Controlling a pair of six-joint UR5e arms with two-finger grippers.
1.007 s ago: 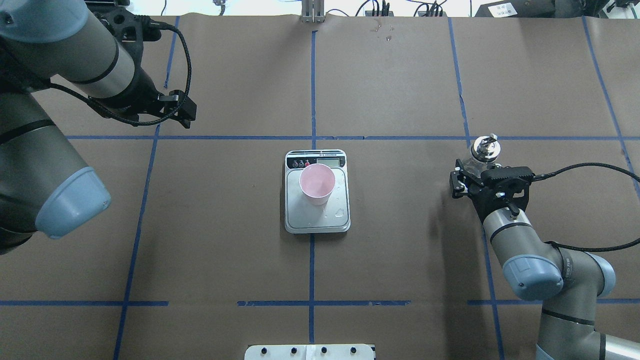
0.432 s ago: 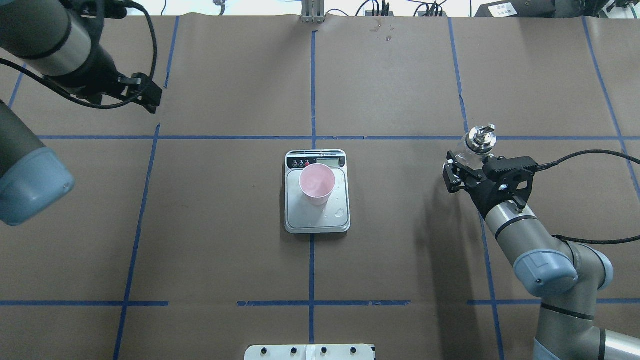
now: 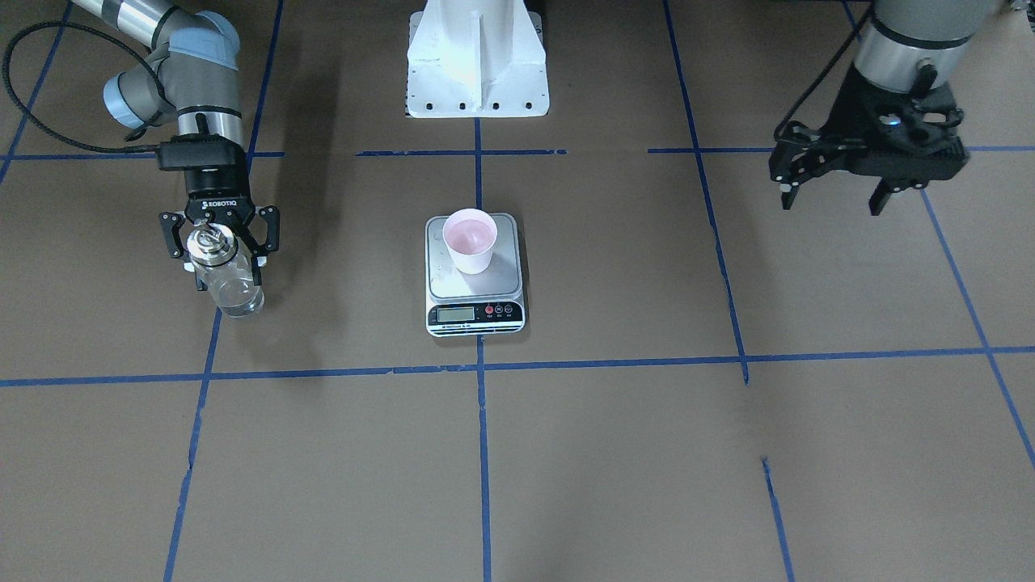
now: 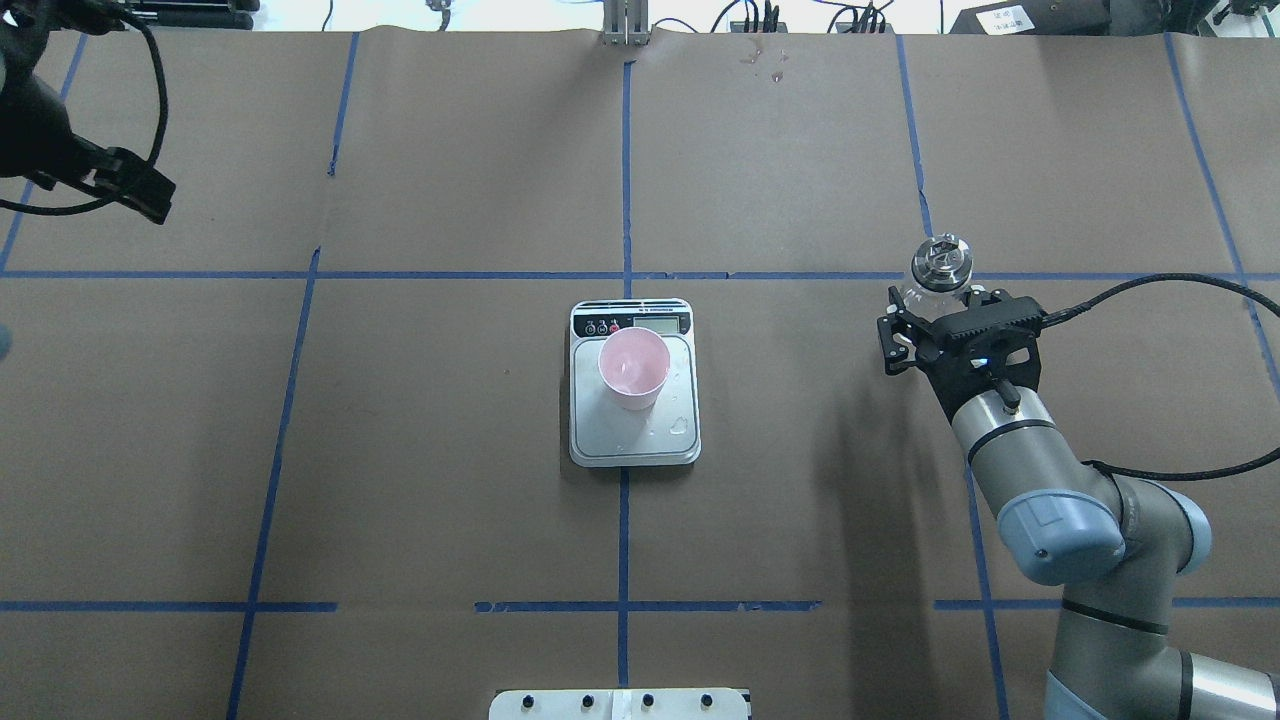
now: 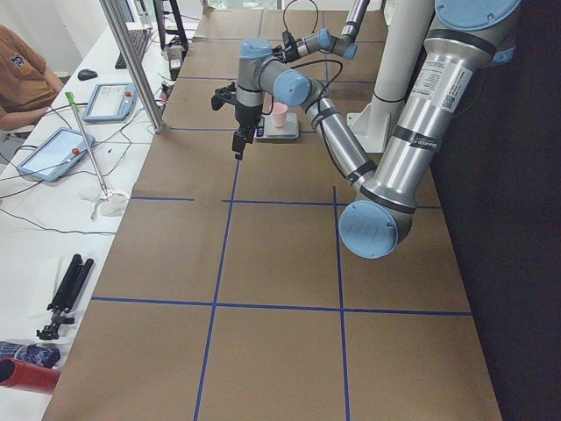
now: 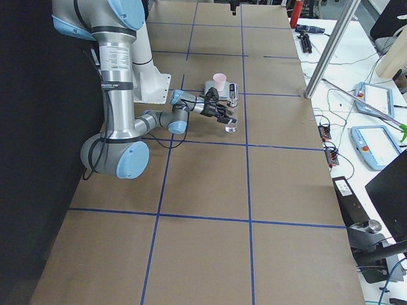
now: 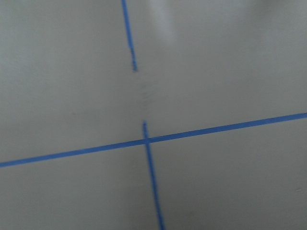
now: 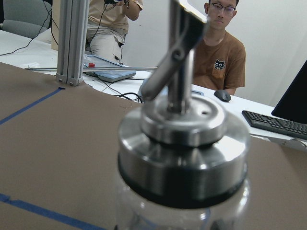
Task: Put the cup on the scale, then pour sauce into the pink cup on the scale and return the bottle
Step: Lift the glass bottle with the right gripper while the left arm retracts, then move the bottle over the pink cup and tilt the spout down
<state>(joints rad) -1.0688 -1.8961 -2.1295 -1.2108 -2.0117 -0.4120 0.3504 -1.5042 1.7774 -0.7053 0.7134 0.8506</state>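
My right gripper was closed on the glass bottle, well apart from the pink cup standing on the scale. I judged I should set the bottle down upright, slowly, before opening.

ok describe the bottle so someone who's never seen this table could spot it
Find the silver scale at the middle of the brown table, then look to the robot's right: the bottle is upright in the right gripper. Unlike the pink cup, it is clear glass with a shiny metal cap.
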